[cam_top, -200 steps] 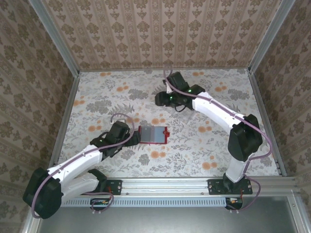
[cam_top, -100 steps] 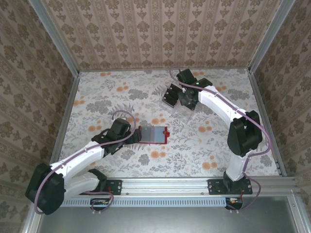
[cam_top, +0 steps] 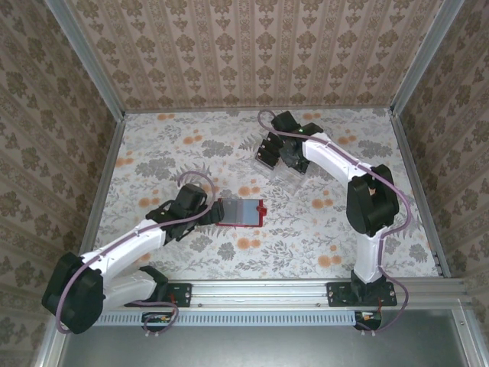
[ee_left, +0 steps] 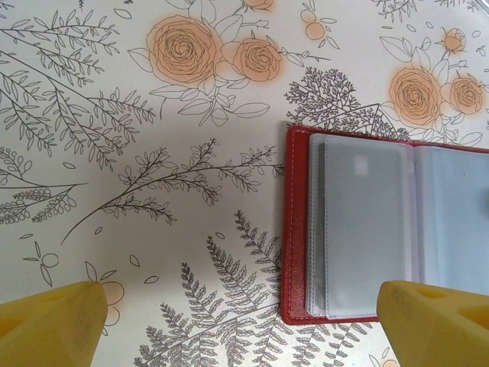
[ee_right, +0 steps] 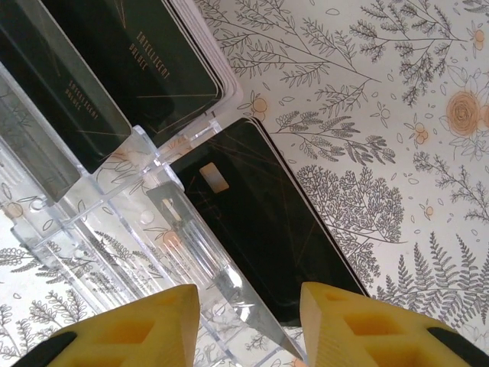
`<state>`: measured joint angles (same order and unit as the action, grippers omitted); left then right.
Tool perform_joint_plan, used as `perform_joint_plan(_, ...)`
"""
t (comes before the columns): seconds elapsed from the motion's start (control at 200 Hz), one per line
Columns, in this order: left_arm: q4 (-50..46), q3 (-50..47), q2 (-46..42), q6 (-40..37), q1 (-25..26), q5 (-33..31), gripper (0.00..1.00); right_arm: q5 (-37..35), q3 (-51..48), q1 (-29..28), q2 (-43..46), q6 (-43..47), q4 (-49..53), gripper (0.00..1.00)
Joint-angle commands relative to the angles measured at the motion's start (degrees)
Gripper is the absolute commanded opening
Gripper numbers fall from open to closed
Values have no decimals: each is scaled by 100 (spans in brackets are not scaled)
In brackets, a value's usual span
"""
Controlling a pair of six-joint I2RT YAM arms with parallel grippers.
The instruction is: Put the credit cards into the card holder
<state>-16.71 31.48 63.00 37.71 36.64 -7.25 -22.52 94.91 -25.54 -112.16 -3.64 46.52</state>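
The red card holder [cam_top: 243, 212] lies open on the floral table, its greyish clear pockets [ee_left: 367, 229] facing up. My left gripper [cam_top: 212, 213] hovers wide open at its left edge [ee_left: 294, 229], holding nothing. Black credit cards [ee_right: 130, 69] stand in the tiers of a clear plastic rack [ee_right: 114, 229] at the back. One black card [ee_right: 260, 222] leans in the front slot. My right gripper [ee_right: 248, 325] straddles that card's near end and the rack's front wall, jaws partly apart. The right finger [ee_right: 367, 329] is at the card's edge, and the left finger [ee_right: 130, 332] stands off it.
The rack [cam_top: 281, 170] stands right of centre near the back wall. Metal frame rails [cam_top: 99, 176] and patterned walls close in the table on three sides. Bare tablecloth [cam_top: 306, 237] lies between holder and rack.
My right gripper swung from the rack's left side to over its front slot, and its jaws narrowed around the front card. The left arm barely shifted.
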Motion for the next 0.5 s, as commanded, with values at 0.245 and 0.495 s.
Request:
perform_joint_plan(0.245,27,139,54,-80,-44,40,100,-41,-39,-9,-98,103,85,35)
perform_joint_plan(0.495,54,139,86,-89,-43,55,100,5,-87,-11,-114,126,104,32)
